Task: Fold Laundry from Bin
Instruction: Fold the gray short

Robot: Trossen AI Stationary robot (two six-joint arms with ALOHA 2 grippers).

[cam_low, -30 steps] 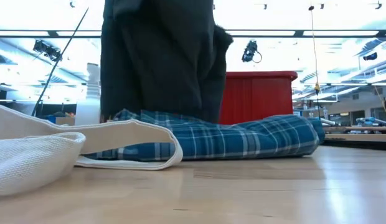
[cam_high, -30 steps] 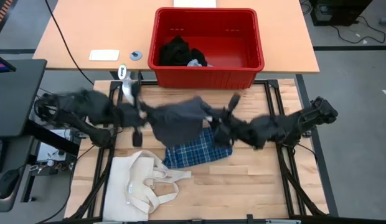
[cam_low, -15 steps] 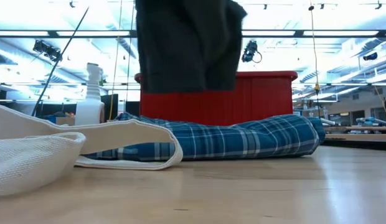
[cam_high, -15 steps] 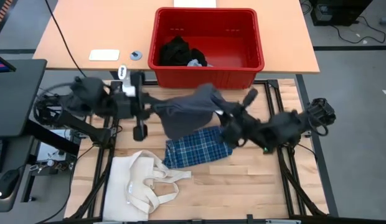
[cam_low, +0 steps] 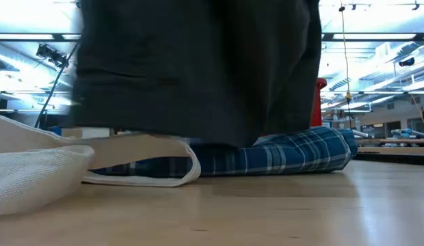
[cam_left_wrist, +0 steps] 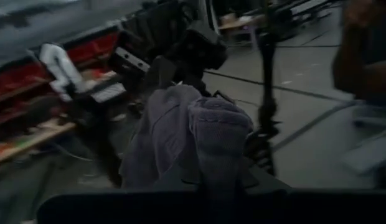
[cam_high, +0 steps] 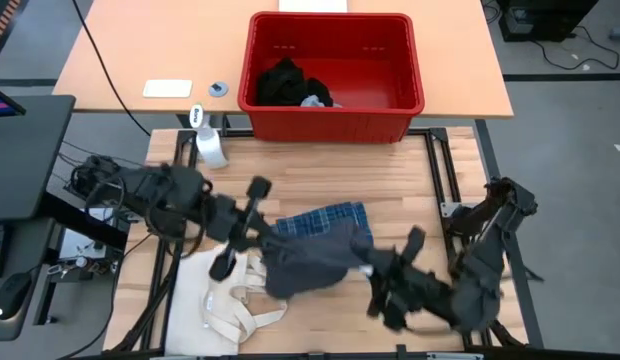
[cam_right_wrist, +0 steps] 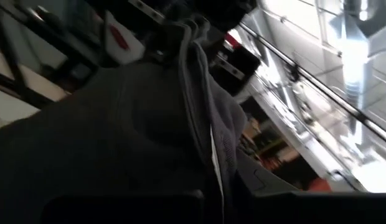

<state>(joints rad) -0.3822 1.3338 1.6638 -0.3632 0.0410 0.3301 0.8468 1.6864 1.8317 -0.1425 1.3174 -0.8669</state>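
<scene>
A dark grey garment (cam_high: pixel 312 262) hangs stretched between my two grippers over the near half of the wooden table, above the near edge of the blue plaid shirt (cam_high: pixel 325 220), which lies flat on the table. My left gripper (cam_high: pixel 258 238) is shut on the garment's left end and my right gripper (cam_high: pixel 375 272) on its right end. In the low view the garment (cam_low: pixel 191 68) fills the upper picture and hides part of the shirt (cam_low: pixel 297 154). The red bin (cam_high: pixel 390 60) stands at the far side with black laundry (cam_high: pixel 285 85) in it. My left gripper holds a bunched end of the grey garment (cam_left_wrist: pixel 208 165) between its fingers, coming level from the table's left. The cloth is gathered in several folds and hangs below the hold. My right gripper holds the garment's opposite end (cam_right_wrist: pixel 202 146), coming level from the table's right near corner. The cloth is bunched at the fingers and sags between the two holds; whether its lower edge (cam_low: pixel 198 140) touches the shirt I cannot tell.
A cream tote bag (cam_high: pixel 225 300) lies at the near left, its long handles (cam_high: pixel 260 310) spread toward the middle, partly under the garment. A white spray bottle (cam_high: pixel 208 147) stands at the far left by the bin. Bare wood shows at the far right.
Both grippers have gone toward the table's near edge, carrying the grey garment from beside the bin to above the shirt's near edge and the tote. The right arm has swung round furthest. In the low view the garment now hangs larger and lower.
</scene>
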